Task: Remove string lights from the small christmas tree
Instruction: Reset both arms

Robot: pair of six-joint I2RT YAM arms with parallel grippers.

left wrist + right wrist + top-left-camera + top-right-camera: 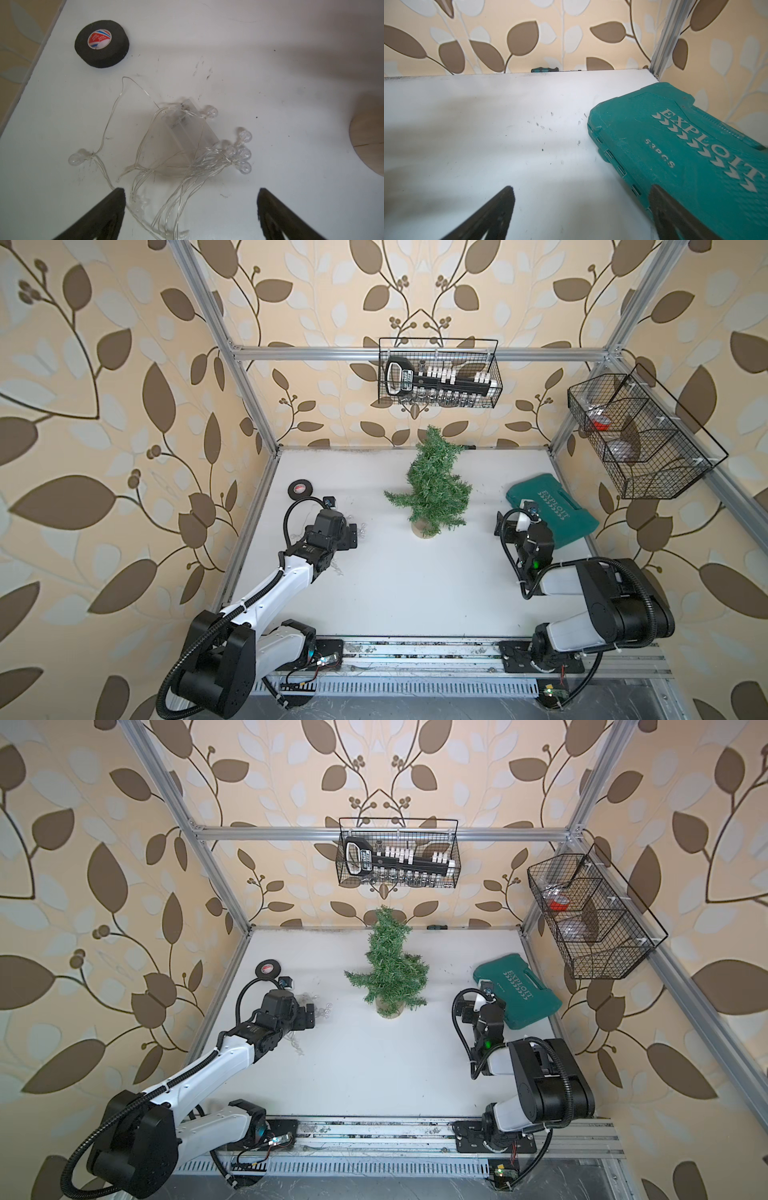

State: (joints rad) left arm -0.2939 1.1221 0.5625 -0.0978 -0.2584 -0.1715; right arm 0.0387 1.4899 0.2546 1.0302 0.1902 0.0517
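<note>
String lights (187,133) lay heaped on the white table (270,62) near the black tape roll (101,43), apart from the upright small christmas tree (432,485), below the left gripper (191,191), jaws wide and empty; right gripper (581,188) likewise spread, holding nothing, beside the teal case (675,145)

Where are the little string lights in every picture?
Top view: the string lights lie left of the small christmas tree.
Top view: the string lights lie in the same spot, left of the tree.
Left wrist: a tangled pile mid-picture, draped over the clear battery box.
Right wrist: not in it.
Shared landmark: the black tape roll, near the lights in those three views.
</note>
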